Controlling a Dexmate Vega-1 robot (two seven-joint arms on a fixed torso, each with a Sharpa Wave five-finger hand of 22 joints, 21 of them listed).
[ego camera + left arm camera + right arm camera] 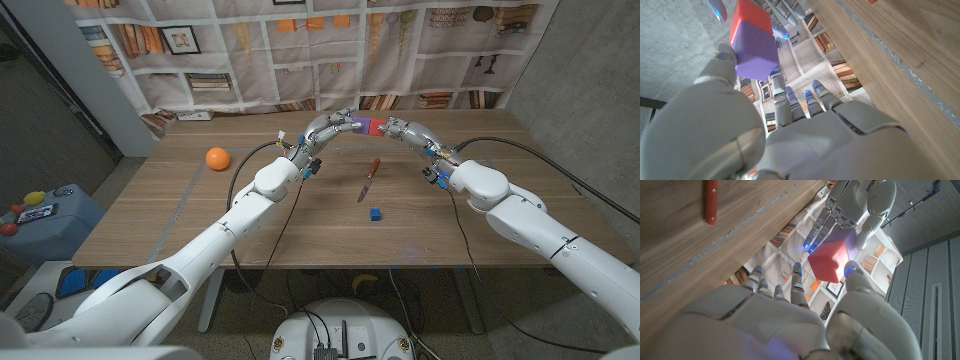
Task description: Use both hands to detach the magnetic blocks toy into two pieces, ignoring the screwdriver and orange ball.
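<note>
- We judge the step in hand to be the right hand taking hold: the left hand has the magnetic blocks toy raised above the table, and it reads as one joined piece.
- Left hand: it grips the purple block at its fingertips. In the left wrist view the thumb bears on one face of that block, with the remaining fingers extended beyond it.
- Right hand: it is open at the red block, not yet gripping, directly opposite the left hand. In the right wrist view the thumb tip touches the block's near edge; we cannot tell whether the other fingers bear on it.
- Toy location: between the two hands, held in the air, purple end in the left hand and red end between the right hand's open fingers. The seam between red and purple shows closed in the left wrist view.
- Next move, as we judge it: close the right hand on the red block, hold each block firmly and draw the hands apart along the line joining them, or tilt one block to break the magnetic seam. Fingertip holds may slip if the magnets resist.
- Leave alone: the knife and a small blue cube on the table below the hands, and the orange ball well off to the left hand's outer side.
</note>
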